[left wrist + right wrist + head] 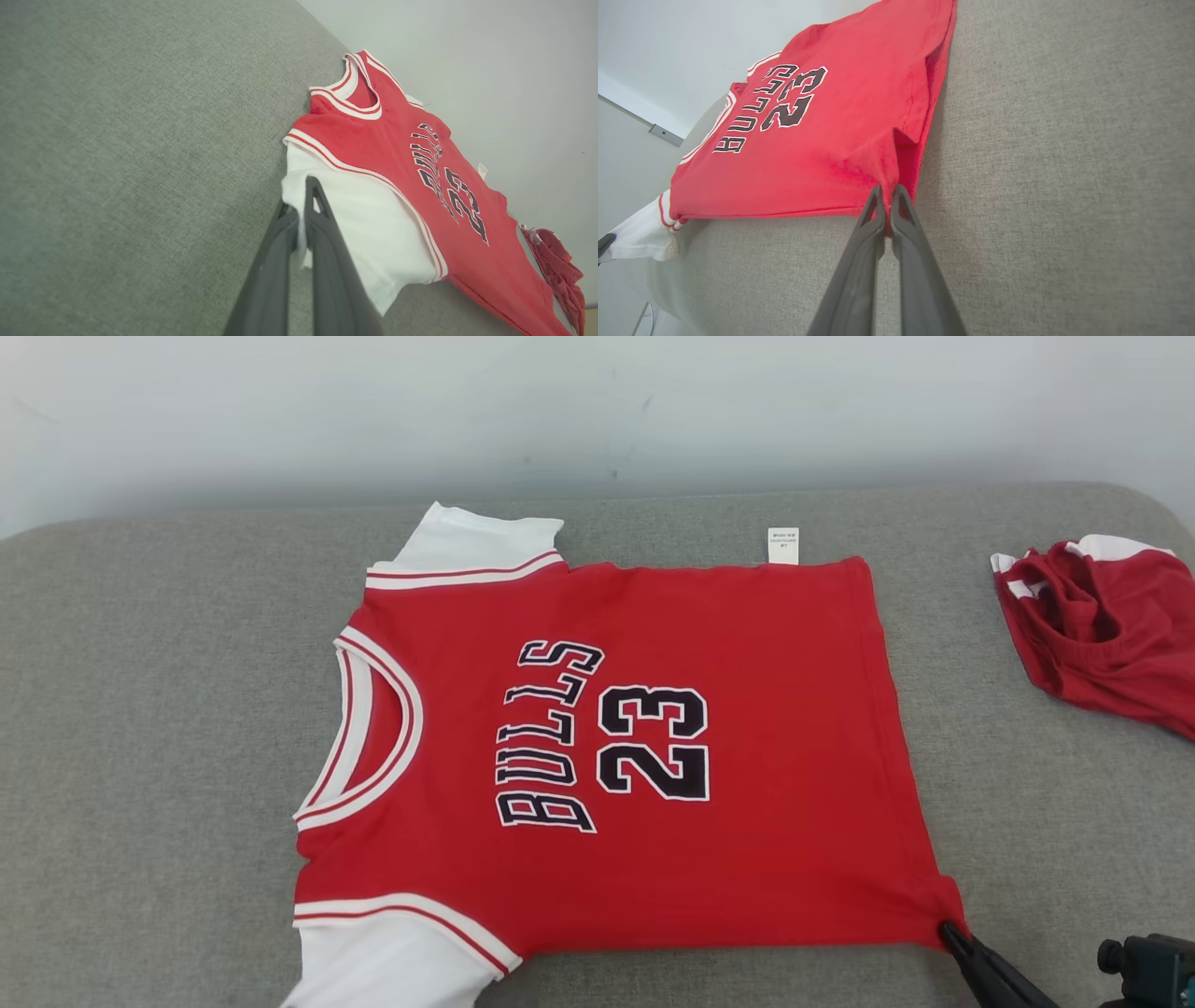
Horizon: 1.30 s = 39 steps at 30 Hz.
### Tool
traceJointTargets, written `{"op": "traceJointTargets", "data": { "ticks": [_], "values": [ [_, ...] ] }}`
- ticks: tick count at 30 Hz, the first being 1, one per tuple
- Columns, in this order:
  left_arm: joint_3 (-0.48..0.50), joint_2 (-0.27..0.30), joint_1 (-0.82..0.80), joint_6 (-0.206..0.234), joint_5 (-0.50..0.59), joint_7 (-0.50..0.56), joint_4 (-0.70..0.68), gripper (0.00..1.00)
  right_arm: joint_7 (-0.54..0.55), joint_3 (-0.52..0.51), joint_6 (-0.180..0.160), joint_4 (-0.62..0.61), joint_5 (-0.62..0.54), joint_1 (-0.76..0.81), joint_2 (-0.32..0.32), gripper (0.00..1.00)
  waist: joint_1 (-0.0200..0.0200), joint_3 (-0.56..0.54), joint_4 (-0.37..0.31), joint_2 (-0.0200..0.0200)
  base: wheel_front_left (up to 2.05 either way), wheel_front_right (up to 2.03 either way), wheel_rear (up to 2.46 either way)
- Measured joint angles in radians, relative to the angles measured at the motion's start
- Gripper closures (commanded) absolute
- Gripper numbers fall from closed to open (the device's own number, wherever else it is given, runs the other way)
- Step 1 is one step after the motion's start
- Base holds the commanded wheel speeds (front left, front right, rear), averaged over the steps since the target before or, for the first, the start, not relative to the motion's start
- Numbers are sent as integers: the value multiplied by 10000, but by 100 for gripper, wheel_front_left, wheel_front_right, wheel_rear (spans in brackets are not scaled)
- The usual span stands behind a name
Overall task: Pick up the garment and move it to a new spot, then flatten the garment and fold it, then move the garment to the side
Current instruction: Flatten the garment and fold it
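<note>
The garment (747,709) is a red jersey with white sleeves and "BULLS 23" in black. It lies spread flat on the grey cushioned surface (140,756), neck to the left, hem to the right. My right gripper (950,931) is shut on the near hem corner of the garment (859,121), and the cloth puckers into my right gripper (888,193) there. My left gripper (299,205) is shut on the edge of the near white sleeve (373,233), pinching the fabric between its fingers.
A second red and white garment (1111,625) lies crumpled at the right edge of the surface. A pale wall (597,411) runs behind the far edge. Bare grey fabric spreads to the left of the jersey and between it and the crumpled cloth.
</note>
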Motion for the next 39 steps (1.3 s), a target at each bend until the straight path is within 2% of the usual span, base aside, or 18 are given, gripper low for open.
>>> {"op": "traceJointTargets", "data": {
  "ticks": [6, 12, 16, 26, 30, 39],
  "values": [
    [-267, -35, 147, -27, -33, 226, 556, 100, 336, 17, 0, 159, 23, 225, -6, 100, 1, 50, -127, 1, 0, 0, 0],
    [-213, 31, -34, -291, 31, 140, 763, 100, 405, -182, 0, 291, 69, 231, 207, 100, 2, 24, -214, 2, 0, 0, 0],
    [-167, 451, -669, -571, 318, 151, 587, 100, 447, -236, 0, 203, 105, 131, 297, 100, 2, -30, -254, 2, 0, 0, 0],
    [-508, 1478, -3139, -723, 909, 1381, 639, 100, 901, -437, 0, -102, 694, -1171, 662, 100, 2, -6, -514, 2, 0, 0, 0],
    [-731, 1724, -4561, -802, 1043, 1992, 1494, 100, 1344, -378, 0, 410, 686, -2219, 926, 100, 3, 168, -694, 2, 0, 0, 0],
    [-1087, 1827, -6397, -1126, 1267, 2192, 3597, 100, 1925, -63, 0, 2127, 454, -3785, 1524, 100, 3, 529, -961, 3, 0, 0, 0]
  ]
}}
